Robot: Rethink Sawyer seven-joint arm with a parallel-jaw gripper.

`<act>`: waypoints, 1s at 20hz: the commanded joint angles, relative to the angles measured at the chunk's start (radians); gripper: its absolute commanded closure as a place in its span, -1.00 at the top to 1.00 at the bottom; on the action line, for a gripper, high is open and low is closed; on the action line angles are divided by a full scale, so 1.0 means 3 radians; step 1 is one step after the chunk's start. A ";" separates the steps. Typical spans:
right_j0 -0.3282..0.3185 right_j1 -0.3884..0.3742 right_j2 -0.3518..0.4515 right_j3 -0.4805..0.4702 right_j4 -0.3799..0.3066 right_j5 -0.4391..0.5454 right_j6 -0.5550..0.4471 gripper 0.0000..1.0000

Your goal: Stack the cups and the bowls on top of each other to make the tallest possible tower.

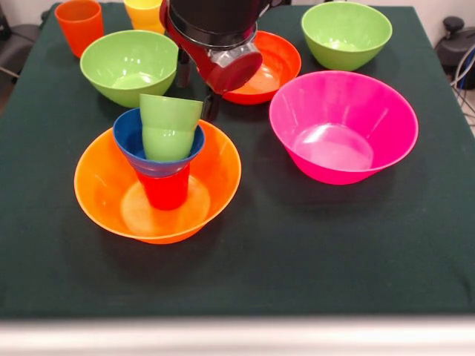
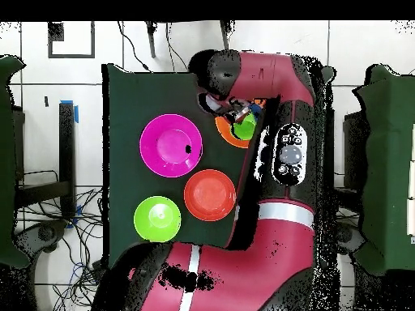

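Observation:
The tower stands at the front left. The large orange bowl (image 1: 157, 194) is its base. A red cup (image 1: 165, 190) stands in it, the small blue bowl (image 1: 133, 141) sits on the cup, and stacked light green cups (image 1: 169, 126) sit in the blue bowl, slightly tilted. My gripper (image 1: 197, 87) hangs just behind the tower, open and empty, its dark fingers (image 1: 210, 105) apart. In the overhead view the arm (image 2: 271, 81) covers most of the tower; only part of the orange bowl (image 2: 227, 134) and a green cup (image 2: 244, 128) show.
A large pink bowl (image 1: 343, 126) (image 2: 170, 145) sits at the right. A red-orange bowl (image 1: 276, 65) (image 2: 210, 194) lies behind the gripper. Two light green bowls (image 1: 130, 67) (image 1: 346, 33) stand at the back. An orange cup (image 1: 79, 26) and a yellow cup (image 1: 145, 13) stand at the back left.

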State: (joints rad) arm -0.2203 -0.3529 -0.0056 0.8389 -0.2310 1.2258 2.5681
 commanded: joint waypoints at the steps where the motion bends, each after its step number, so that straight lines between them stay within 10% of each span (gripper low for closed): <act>1: -0.0052 -0.0122 0.0139 0.0181 0.0011 0.0047 -0.0308 1.00; 20: -0.0057 -0.0141 0.0140 0.0329 0.0025 -0.0079 -0.0199 1.00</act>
State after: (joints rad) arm -0.2328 -0.4023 -0.0108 0.8391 -0.2302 1.2260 2.5681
